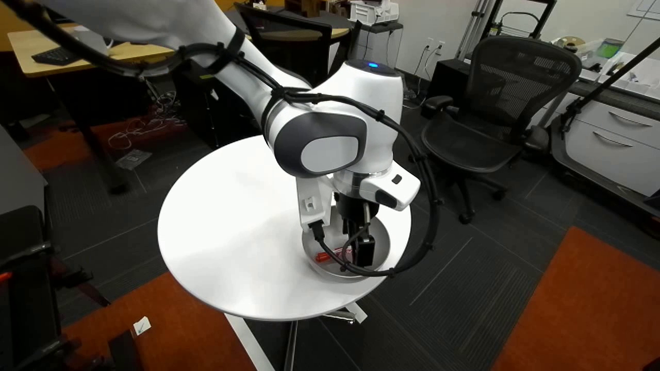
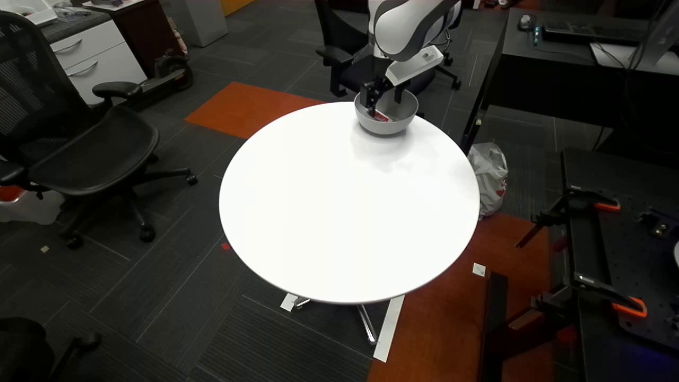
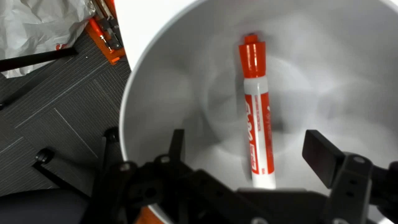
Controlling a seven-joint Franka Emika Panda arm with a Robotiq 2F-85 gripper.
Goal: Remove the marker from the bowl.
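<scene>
The marker [image 3: 258,118], red with a white band and a white end, lies in the bowl in the wrist view, red cap pointing away from my gripper. It shows partly in both exterior views [image 1: 326,256] [image 2: 380,116]. The round grey-white bowl [image 2: 387,128] stands near the table's edge; its rim also shows in the wrist view [image 3: 123,124]. My gripper [image 3: 245,140] is open, fingers pointing down inside the bowl, one on each side of the marker's white-end half, apart from it. The gripper's body hides the white end's tip.
The bowl stands on a round white table [image 1: 232,232]. A black cable [image 1: 432,226] loops from the arm down across the bowl in an exterior view. A black office chair [image 1: 495,103] stands beside the table. A white plastic bag [image 2: 490,178] lies on the floor.
</scene>
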